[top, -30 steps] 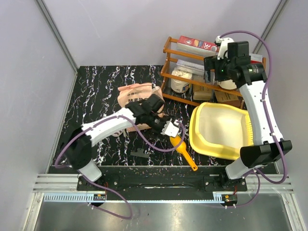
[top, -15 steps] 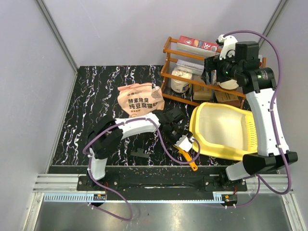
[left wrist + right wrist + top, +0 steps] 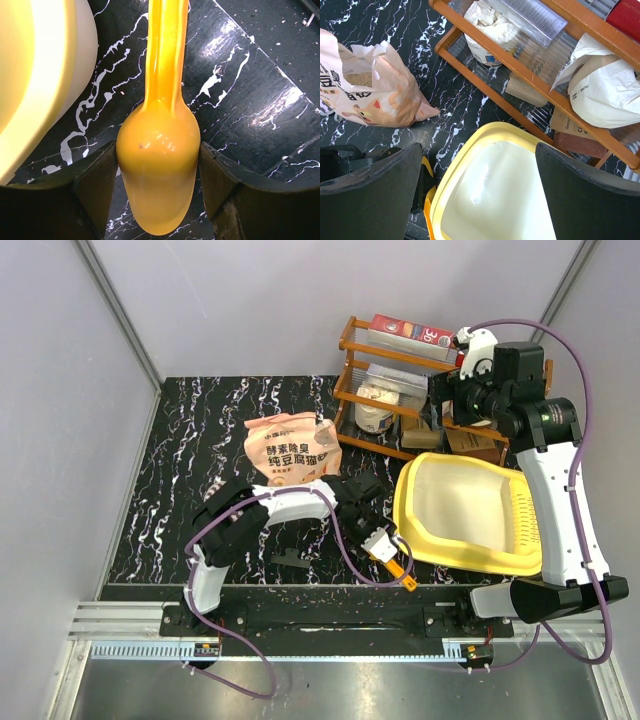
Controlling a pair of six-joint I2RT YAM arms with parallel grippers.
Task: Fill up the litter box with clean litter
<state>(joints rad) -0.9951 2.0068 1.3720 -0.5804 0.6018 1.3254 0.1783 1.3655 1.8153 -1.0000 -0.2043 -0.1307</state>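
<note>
Black marbled tabletop (image 3: 200, 440), we list left fingers (image 3: 95, 185) pinching orange scoop (image 3: 157, 175) bowl, handle cut off, right fingers (image 3: 370, 200) spread above litter box (image 3: 455, 558) at right, clean litter (image 3: 357, 77) glimpsed in bag (image 3: 292, 450) mouth.

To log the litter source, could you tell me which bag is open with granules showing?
The peach-orange bag on the black table: beige granules show in its open mouth. The white sacks on the wooden rack show none.

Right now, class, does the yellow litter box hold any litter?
No: the litter box shows only bare, glossy pale plastic inside.
</note>
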